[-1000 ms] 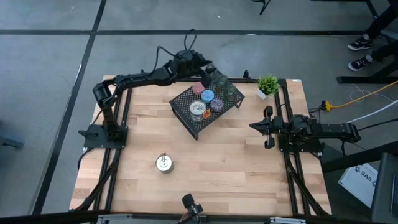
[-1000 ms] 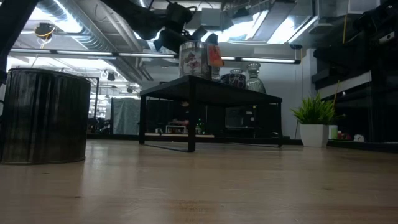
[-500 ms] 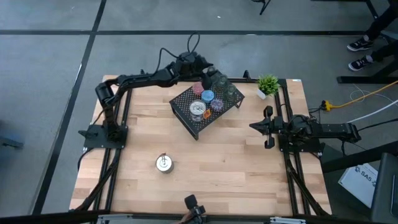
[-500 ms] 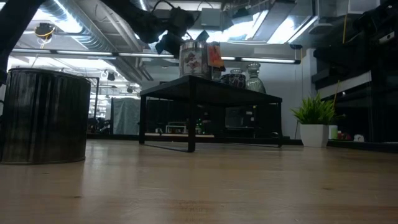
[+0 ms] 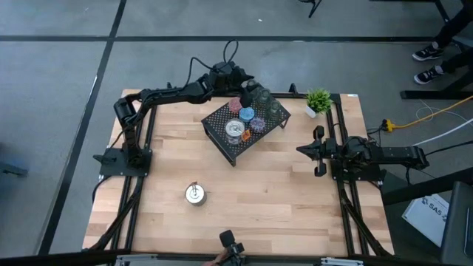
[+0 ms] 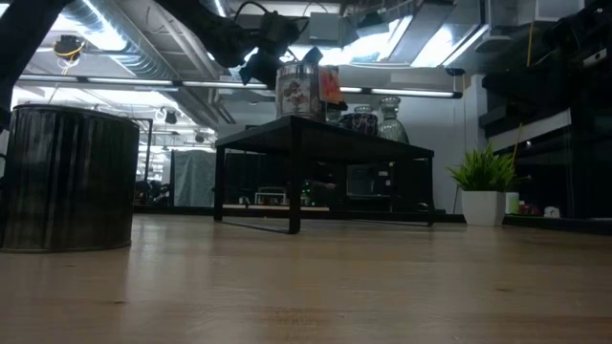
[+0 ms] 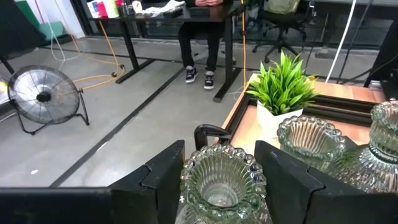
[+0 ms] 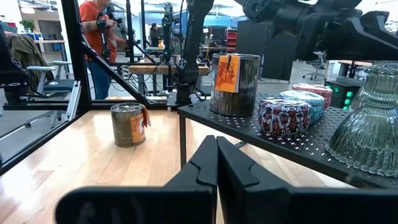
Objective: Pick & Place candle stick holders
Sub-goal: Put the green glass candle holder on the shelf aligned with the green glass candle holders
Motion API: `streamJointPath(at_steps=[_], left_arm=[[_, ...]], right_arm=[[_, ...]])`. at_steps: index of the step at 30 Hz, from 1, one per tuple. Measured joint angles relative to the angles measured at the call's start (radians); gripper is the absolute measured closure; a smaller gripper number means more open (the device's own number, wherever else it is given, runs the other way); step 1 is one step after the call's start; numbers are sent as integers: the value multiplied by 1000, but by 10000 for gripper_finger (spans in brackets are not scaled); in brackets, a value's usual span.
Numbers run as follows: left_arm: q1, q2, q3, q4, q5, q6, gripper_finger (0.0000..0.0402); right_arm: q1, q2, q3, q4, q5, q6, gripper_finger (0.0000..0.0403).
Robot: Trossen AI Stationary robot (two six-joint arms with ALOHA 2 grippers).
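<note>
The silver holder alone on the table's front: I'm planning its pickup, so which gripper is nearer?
Neither is close; the right looks slightly nearer. The silver holder sits alone; the right gripper rests at the table's right side, the left gripper is over the rack's far edge.

Glass holder (image 7: 222, 185) between left fingers (image 7: 163, 177): base cut off by frame edge; contact with the pads cannot be told. Second holder (image 7: 388, 146) cropped at the edge. Seated person (image 7: 200, 37): only legs and hands show.
</note>
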Motion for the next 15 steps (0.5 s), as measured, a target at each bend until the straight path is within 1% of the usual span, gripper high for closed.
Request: streamJointPath(at_steps=[10, 15], left_arm=[[11, 0, 0, 4, -3, 2, 224], [11, 30, 0, 21, 17, -26, 224]], right_arm=[[0, 0, 0, 0, 0, 0, 402], [0, 0, 0, 0, 0, 0, 402]])
